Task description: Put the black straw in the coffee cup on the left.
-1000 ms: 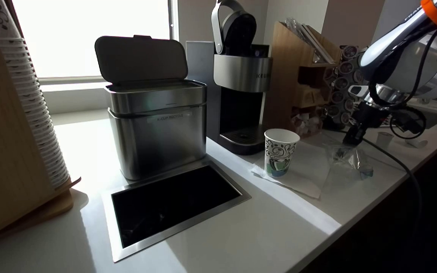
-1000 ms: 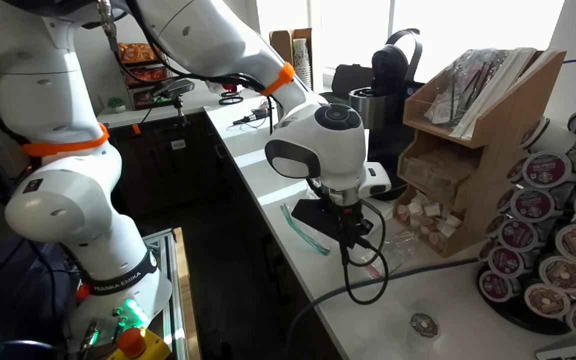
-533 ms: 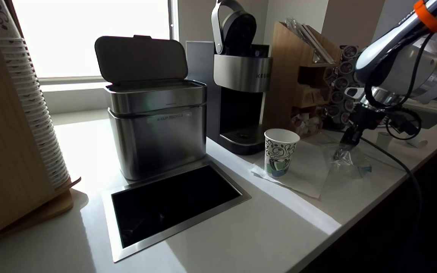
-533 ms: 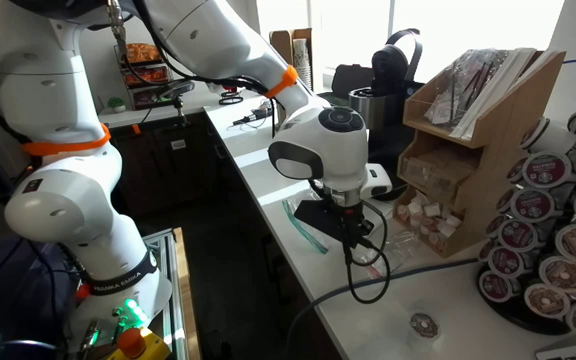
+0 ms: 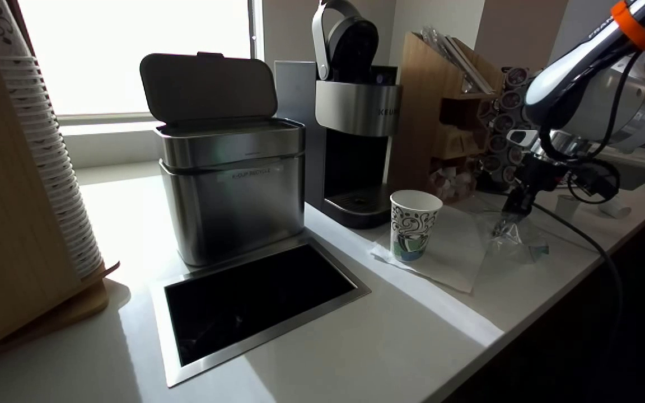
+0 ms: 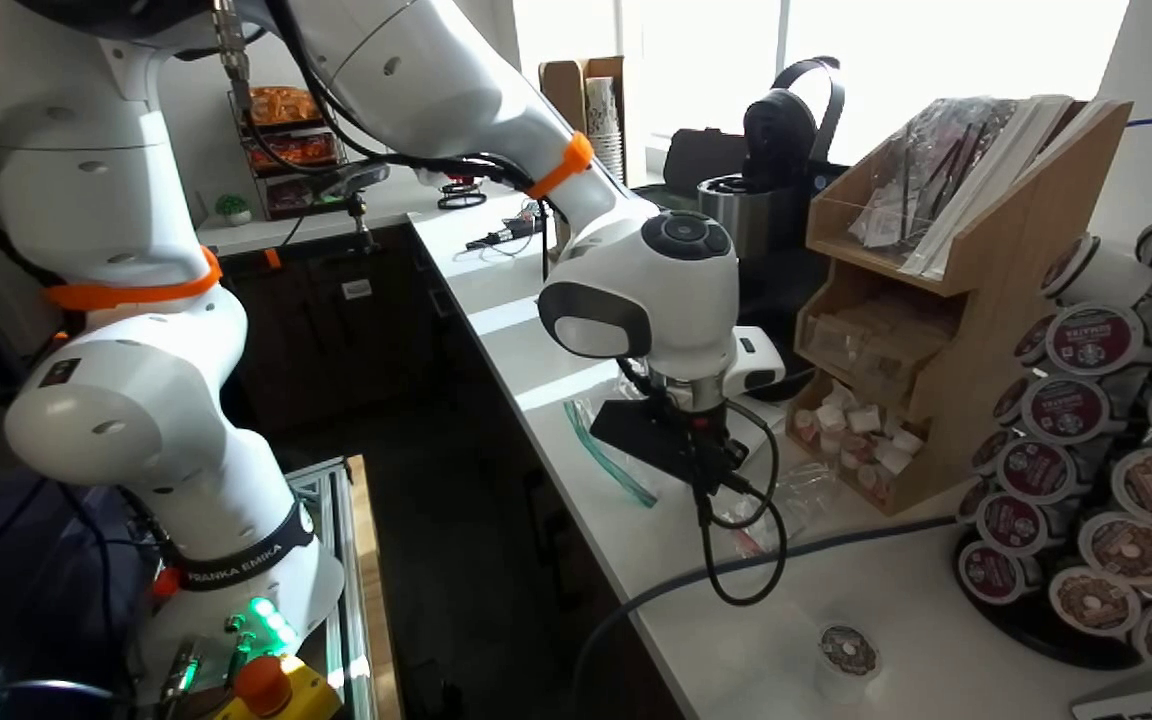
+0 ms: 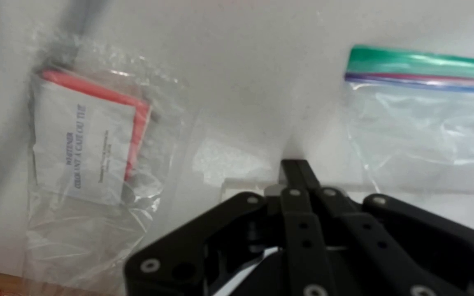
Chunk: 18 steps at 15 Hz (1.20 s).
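edges: the counter [image 5: 367,347] ends in a straight front edge, with bare surface between that edge and the inset metal frame [image 5: 266,334]. the coffee cup [image 5: 414,229] stands upright on a pale flat sheet [image 5: 454,271], set back from the edge and near the coffee machine [image 5: 359,109]. a dark cable [image 5: 583,230] crosses the counter, passes near my gripper [image 7: 295,163] and drops over the edge.

clearance: the gripper is together, tip against tip, above the counter and well apart from the cup. in the wrist view i have a bare patch ahead of the tips, with a packet bag [image 7: 93,230] to the left and a green-striped zip bag [image 7: 418,135] to the right.

straw position: thin dark sticks [image 6: 954,165] stand in clear wrap in the top compartment of the wooden rack [image 6: 986,330] — whether the black straw is among them i cannot tell.

count: coffee cup on the sheet, one; coffee machine, one; steel bin [image 5: 238,207] with raised lid [image 5: 210,87], one; rack compartments, three; bags beside the tips, two; stacked cups [image 5: 48,151] — too many for me to count.
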Motion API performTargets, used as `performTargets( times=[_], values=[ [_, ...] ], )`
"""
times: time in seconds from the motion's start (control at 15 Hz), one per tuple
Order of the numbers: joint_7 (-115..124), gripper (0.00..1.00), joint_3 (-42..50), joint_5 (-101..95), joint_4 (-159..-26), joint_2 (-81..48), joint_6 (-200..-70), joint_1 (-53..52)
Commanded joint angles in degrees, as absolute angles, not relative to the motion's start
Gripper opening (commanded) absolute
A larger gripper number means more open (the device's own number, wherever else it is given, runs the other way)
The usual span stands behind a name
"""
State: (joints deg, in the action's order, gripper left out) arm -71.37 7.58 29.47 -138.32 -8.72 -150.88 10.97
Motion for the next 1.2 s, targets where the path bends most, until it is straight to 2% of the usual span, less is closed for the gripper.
performTargets(
  times=[0.0,1.13],
  values=[
    [-68.71,0.00,7.26,25.32,-137.88,-9.99,-148.47,12.27],
    [-51.57,0.00,10.12,4.59,-136.15,-9.33,-138.96,12.86]
  ],
)
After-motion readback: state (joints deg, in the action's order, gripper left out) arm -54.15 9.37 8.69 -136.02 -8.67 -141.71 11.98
